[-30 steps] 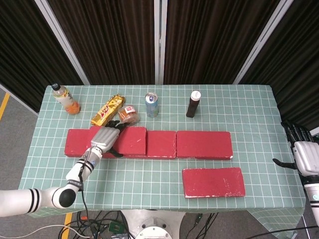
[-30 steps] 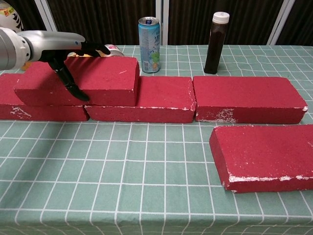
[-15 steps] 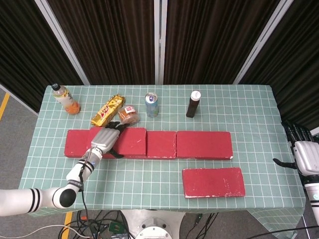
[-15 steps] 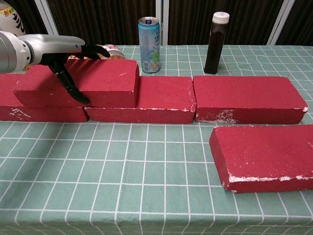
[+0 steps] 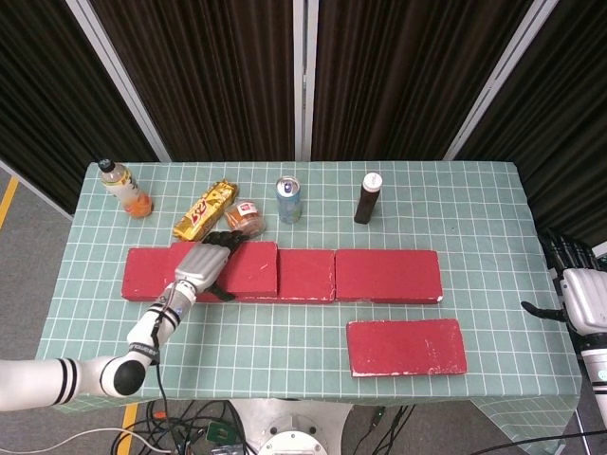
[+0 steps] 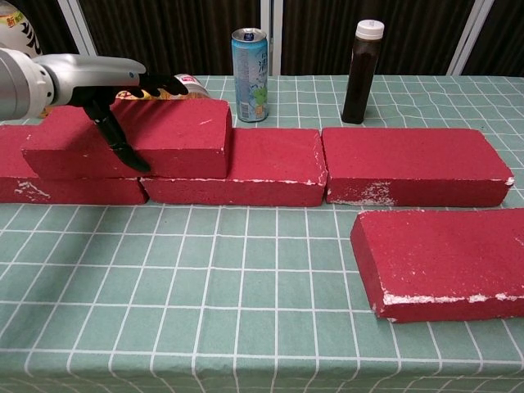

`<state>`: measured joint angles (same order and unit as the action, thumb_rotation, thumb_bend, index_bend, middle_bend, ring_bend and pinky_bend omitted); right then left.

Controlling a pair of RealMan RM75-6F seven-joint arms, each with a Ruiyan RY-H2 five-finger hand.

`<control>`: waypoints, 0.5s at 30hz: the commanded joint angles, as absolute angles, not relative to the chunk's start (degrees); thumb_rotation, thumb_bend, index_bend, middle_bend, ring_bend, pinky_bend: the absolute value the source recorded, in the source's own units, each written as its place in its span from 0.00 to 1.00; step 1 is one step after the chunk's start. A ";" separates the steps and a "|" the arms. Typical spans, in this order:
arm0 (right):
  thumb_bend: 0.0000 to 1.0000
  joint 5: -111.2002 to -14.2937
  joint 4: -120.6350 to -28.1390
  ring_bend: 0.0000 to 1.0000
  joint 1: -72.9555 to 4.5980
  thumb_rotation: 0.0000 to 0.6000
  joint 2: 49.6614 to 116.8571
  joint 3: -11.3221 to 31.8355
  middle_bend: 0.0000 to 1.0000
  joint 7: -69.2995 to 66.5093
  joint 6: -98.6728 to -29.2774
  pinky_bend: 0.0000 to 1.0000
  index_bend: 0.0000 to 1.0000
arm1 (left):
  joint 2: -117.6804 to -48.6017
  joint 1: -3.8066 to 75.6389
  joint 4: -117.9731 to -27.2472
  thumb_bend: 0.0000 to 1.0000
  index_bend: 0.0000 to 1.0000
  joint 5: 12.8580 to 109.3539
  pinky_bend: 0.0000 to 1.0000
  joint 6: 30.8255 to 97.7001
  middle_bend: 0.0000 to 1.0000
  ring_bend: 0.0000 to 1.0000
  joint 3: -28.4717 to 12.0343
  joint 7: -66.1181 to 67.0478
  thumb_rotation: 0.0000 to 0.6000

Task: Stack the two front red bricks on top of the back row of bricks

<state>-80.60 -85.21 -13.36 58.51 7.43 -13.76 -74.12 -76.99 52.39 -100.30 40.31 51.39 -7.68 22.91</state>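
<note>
Three red bricks form the back row: left (image 5: 144,273), middle (image 5: 305,275) and right (image 5: 388,275). A fourth red brick (image 6: 176,135) lies on top of the left and middle ones, overlapping their joint. My left hand (image 5: 201,268) grips this top brick at its left part, fingers over the top and back, thumb down the front face (image 6: 115,139). The other front brick (image 5: 406,347) lies flat near the table's front right, also seen low in the chest view (image 6: 446,258). My right hand (image 5: 579,296) hangs open beyond the table's right edge, holding nothing.
Behind the row stand an orange drink bottle (image 5: 123,187), a gold snack bar (image 5: 204,209), a small jar (image 5: 245,219) just behind my left hand, a blue can (image 5: 288,199) and a dark bottle (image 5: 368,197). Green checked cloth covers the table (image 5: 266,332).
The top brick has shifted very slightly left under my left hand. My right hand has stayed still at the right edge.
</note>
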 commanded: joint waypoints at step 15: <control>0.00 -80.38 -85.09 0.00 -13.29 1.00 58.50 7.48 0.00 -13.69 -73.94 0.00 0.00 | -73.03 51.87 -104.05 0.01 0.00 39.58 0.00 52.67 0.00 0.00 -5.05 25.27 1.00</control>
